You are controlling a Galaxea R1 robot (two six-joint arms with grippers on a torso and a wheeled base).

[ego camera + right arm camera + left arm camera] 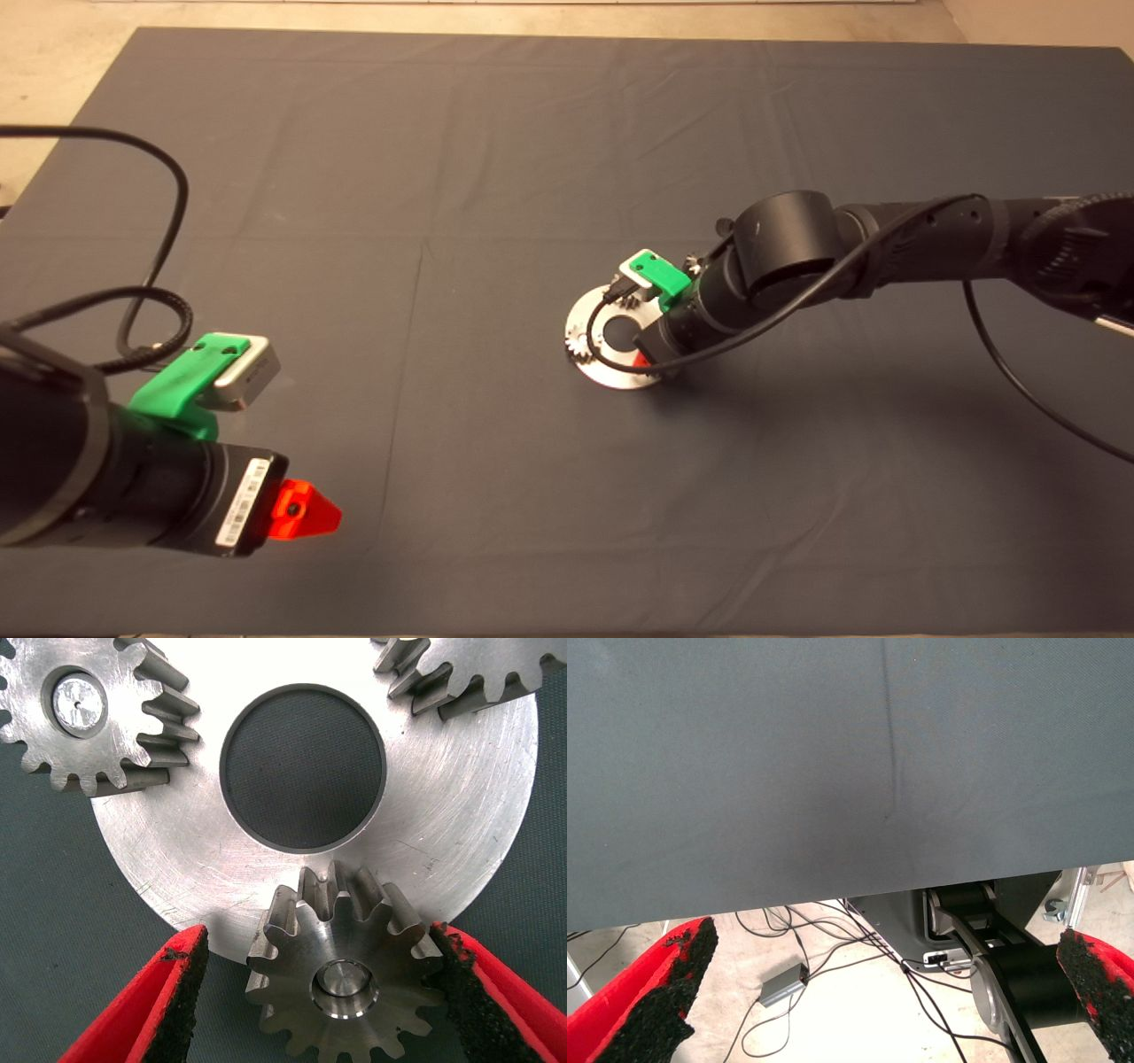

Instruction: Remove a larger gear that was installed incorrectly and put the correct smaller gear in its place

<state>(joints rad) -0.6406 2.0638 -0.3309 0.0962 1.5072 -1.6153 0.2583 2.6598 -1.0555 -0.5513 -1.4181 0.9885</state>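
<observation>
On the mat, right claw (319, 992): fingers spread either side of a gear (341, 979) seated on the round steel plate (461, 815), one pad touching its teeth.
Left claw (877, 1001): spread wide, waiting over the table's near left edge.

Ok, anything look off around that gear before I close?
Nothing spilled or damaged. The gear sits flat on the plate, but the open right gripper straddles it off-centre: one pad looks against its teeth, the other stands clear. Left gripper waits aside.
</observation>
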